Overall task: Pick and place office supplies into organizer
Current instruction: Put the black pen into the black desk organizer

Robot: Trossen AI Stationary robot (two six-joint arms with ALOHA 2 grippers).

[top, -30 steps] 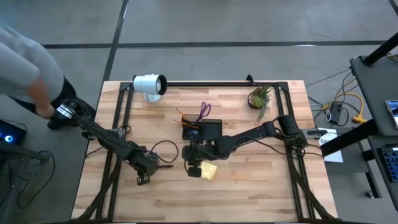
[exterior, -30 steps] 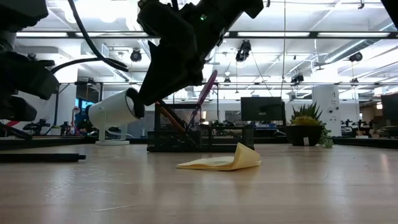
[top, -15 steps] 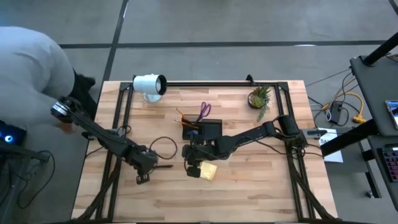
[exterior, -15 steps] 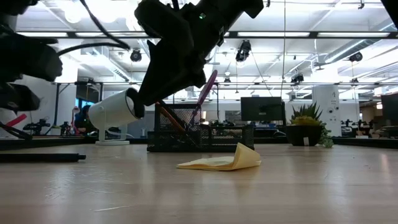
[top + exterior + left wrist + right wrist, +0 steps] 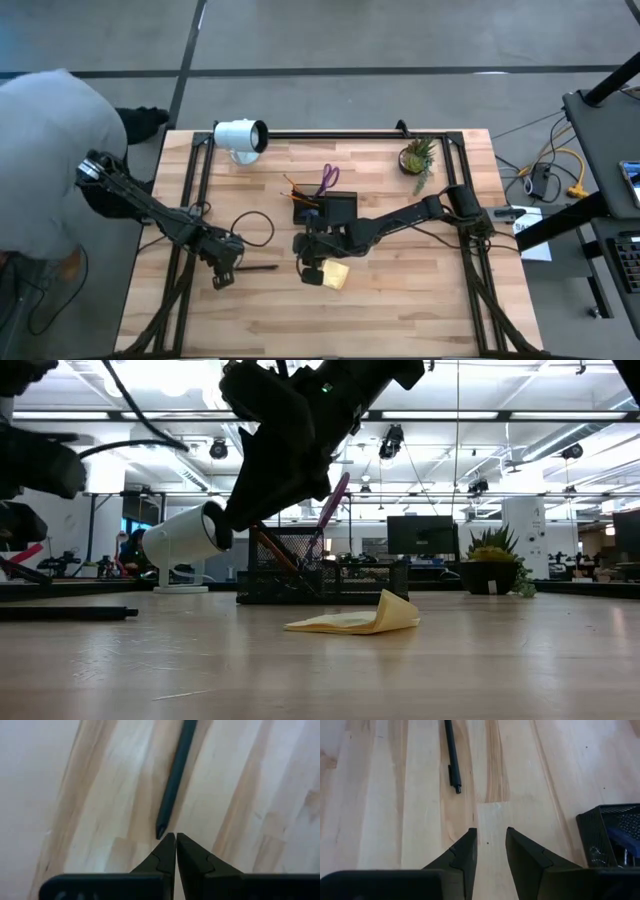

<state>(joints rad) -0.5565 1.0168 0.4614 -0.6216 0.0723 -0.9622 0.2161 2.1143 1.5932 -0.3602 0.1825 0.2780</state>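
Wood of the table (image 5: 420, 670) fills the low view's foreground, bare up to the yellow pad (image 5: 355, 622), which lies loose with one corner curled up; in the high view it sits just beside the right gripper (image 5: 311, 272). That gripper hangs well above the table, its fingers (image 5: 465, 852) parted a narrow way with nothing between them. The left gripper (image 5: 175, 842) is pinched fully together and empty, its tips almost at the end of the dark pen (image 5: 175, 775), which lies flat on the wood to the left of the pad and apart from it. Farther back stands the organizer (image 5: 335, 209), with scissors (image 5: 329, 180) and thin pencils already standing in its tall end. Behind it are a lamp (image 5: 240, 136) and a plant (image 5: 417, 156), and a person (image 5: 45, 160) leans at the table's left edge. The pen looks light, stiff and smooth, likely to roll or skid if nudged, so closed tips would only push it; a grasp across the barrel near mid-length seems safest. The pad looks soft and thin, best pinched at its raised corner.
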